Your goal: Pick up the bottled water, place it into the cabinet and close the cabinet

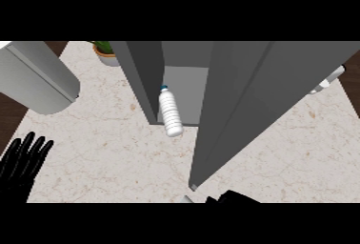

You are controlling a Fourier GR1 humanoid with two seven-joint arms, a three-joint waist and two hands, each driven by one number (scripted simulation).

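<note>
While the left robot hand [25, 159] rests spread open at the near left, the right robot hand [235, 198] barely shows, its state impossible to tell. Beyond both, the white plastic blue-capped water bottle [170, 116] sits ungrasped at the open front of the tall grey cabinet [144, 81].

No readable txt, labels, brands or nos. anywhere, incl. on the bottled water [170, 114].

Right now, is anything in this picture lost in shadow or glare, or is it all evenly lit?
Head view: even light, no cast shadows or glare on the counter; the bottled water shows white; the cabinet door is darker grey than the cabinet's inside; left hand and right hand are flat black shapes.
</note>
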